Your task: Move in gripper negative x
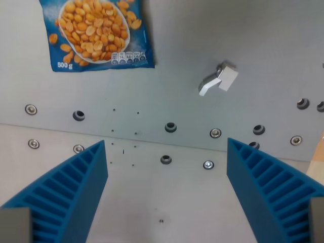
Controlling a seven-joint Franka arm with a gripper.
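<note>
So the hand (166, 190) is spread wide, nothing between its two blue ribbed fingers (68, 195), just bare grey desk (228, 30) showing through the gap. One finger comes in from the wrist view's lower left, the other from the lower right, both angled inward toward the top. They're well apart from each other and not touching anything I can see.

Up in the top left of the wrist view there's a blue bag of peanuts (96, 33), lying flat, with a picture of a heap of nuts on it and "500 g" printed in the lower corner (the top of the bag is cut off by the frame edge). It's well clear of the hand.

Over toward the upper right sits a small white and silver clip (218, 79), tilted, alone on the desk, also well apart from both fingers and from the bag.

Across the middle runs a seam where two desk panels meet, with a scatter of screws (215, 133) and dark holes (170, 127) along both sides of it. A sliver of wood-coloured edge (319, 157) shows at the far right.
</note>
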